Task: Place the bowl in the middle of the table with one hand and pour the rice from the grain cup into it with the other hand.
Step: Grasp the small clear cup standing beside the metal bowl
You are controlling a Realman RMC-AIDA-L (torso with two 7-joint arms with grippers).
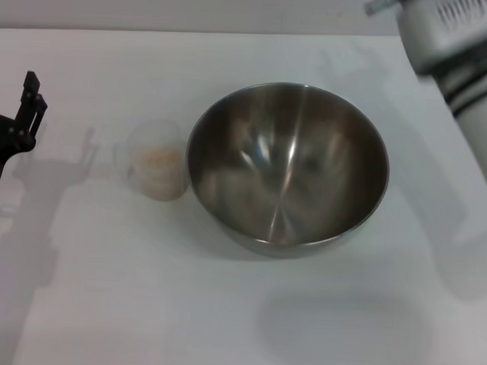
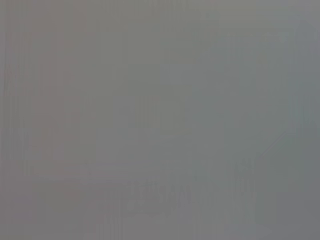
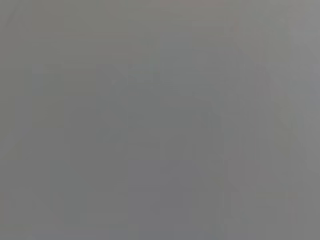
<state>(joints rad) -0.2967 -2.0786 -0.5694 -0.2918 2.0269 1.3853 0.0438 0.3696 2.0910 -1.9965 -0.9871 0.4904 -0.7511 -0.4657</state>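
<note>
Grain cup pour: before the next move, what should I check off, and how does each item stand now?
1. Bowl near the middle of the table, upright: ok.
2. Bowl holds no rice yet: ok.
3. Grain cup upright beside the bowl, rice inside: ok.
4. Left gripper apart from the cup, holding nothing: ok.
5. Right arm off the bowl: ok; its gripper out of view.
6. Wrist views useful: not ok, blank grey.
</note>
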